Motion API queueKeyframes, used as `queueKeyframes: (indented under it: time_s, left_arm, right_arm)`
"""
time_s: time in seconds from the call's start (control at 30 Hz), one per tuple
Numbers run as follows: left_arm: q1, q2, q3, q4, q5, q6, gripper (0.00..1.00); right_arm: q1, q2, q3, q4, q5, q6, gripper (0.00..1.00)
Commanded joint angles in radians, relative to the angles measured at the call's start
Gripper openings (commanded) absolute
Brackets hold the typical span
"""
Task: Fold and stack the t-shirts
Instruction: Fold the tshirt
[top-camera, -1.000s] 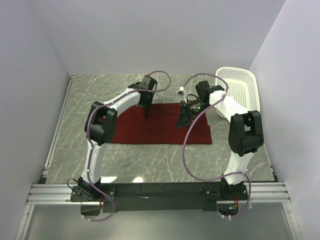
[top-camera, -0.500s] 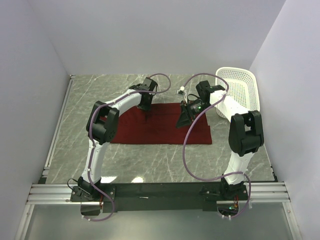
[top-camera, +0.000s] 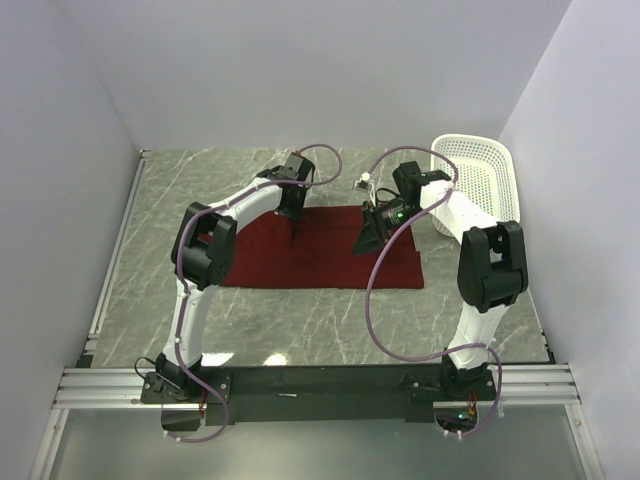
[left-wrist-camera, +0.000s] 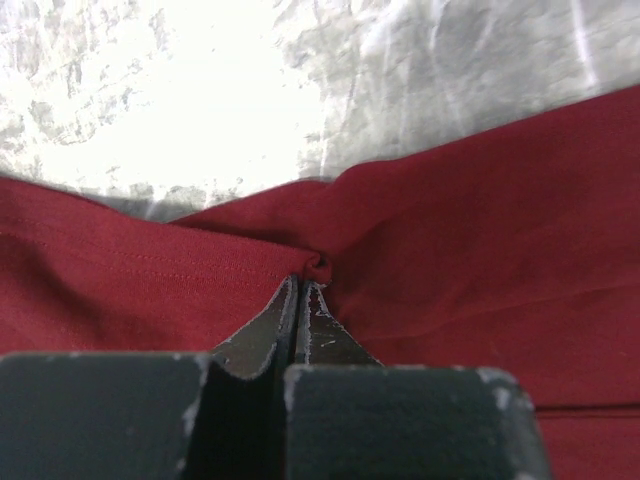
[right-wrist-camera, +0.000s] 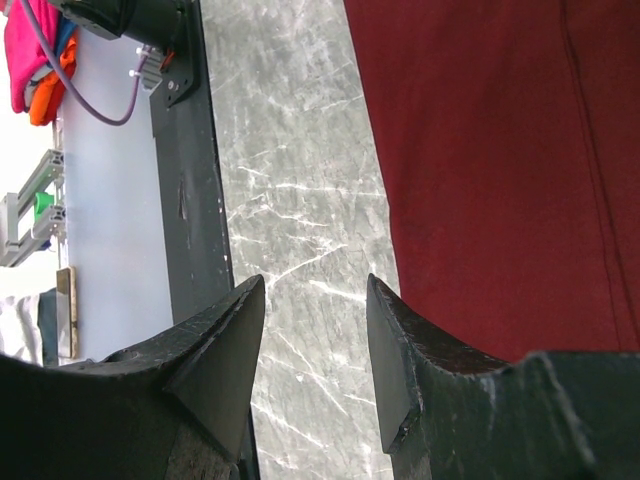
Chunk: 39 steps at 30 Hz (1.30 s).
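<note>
On the left, the left arm (top-camera: 240, 205) is reaching out from its base across the grey marbled worktop (top-camera: 150, 260) and is pointing down at the far edge of the maroon t-shirt (top-camera: 320, 262). The left jaws are pressing together with no gap between them and are pinching a small raised tuck of the red cloth (left-wrist-camera: 318, 266) right at their tips. In the left wrist view, that tuck is sitting just inside the shirt's far hem, with bare, brightly lit worktop (left-wrist-camera: 250, 90) showing beyond it. The t-shirt is lying spread flat as a wide shape in the middle of the worktop, between the two arms, and its near edge is running roughly parallel to the arms' base rail (top-camera: 320, 382). Further right, the right arm (top-camera: 470, 230) is bending back toward the centre and is holding its jaws over the right part of the shirt. The right jaws are standing apart and are gripping nothing. In the right wrist view, bare worktop is showing in the gap between them, and the shirt's straight edge (right-wrist-camera: 370, 150) is running beside one finger. At the far right corner, a white plastic basket (top-camera: 480, 185) is sitting on the worktop, just beyond the shirt.
</note>
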Motion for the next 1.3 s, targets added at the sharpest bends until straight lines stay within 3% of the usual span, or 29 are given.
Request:
queueKeyframes:
  time_s: [0.0,0.1,0.17,0.27,0.4,0.6,0.73,0.8,0.97,1.1,1.27]
  left_arm:
    - [-0.006,-0.087,0.051,0.040,0.051,-0.029,0.00]
    - [-0.006,-0.075,0.073,0.031,0.070,-0.035,0.01]
    - [-0.006,-0.060,0.086,0.016,0.076,-0.037,0.11]
    - [-0.006,-0.055,0.094,0.020,0.093,-0.043,0.15]
    - [-0.004,-0.070,0.102,0.031,0.113,-0.052,0.44]
    - [-0.004,-0.092,0.139,0.030,0.152,-0.076,0.49]
    - [0.002,-0.171,0.058,0.089,0.177,-0.158,0.49]
    - [0.012,-0.246,-0.109,0.155,0.172,-0.239,0.49]
    - [0.141,-0.607,-0.601,0.391,0.194,-0.481,0.50]
    - [0.264,-0.930,-0.916,0.410,0.216,-0.759,0.53]
    - [0.293,-1.199,-1.151,0.245,0.087,-1.027,0.77]
  right_arm:
    - [-0.011,0.003,0.043,-0.015,-0.031,-0.019,0.52]
    - [-0.011,0.001,0.042,-0.018,-0.030,-0.022,0.52]
    - [-0.013,0.000,0.042,-0.019,-0.033,-0.021,0.52]
    - [-0.017,0.000,0.043,-0.022,-0.033,-0.025,0.52]
    - [-0.020,0.003,0.045,-0.029,-0.036,-0.031,0.52]
    - [-0.020,0.001,0.047,-0.036,-0.033,-0.038,0.52]
    - [-0.022,-0.019,0.033,0.005,0.017,-0.022,0.52]
    - [-0.023,-0.036,0.002,0.045,0.070,0.008,0.52]
    - [-0.023,-0.074,-0.022,0.102,0.116,0.035,0.52]
    - [-0.023,-0.079,-0.022,0.106,0.114,0.036,0.52]
    - [-0.023,-0.083,-0.022,0.103,0.104,0.039,0.52]
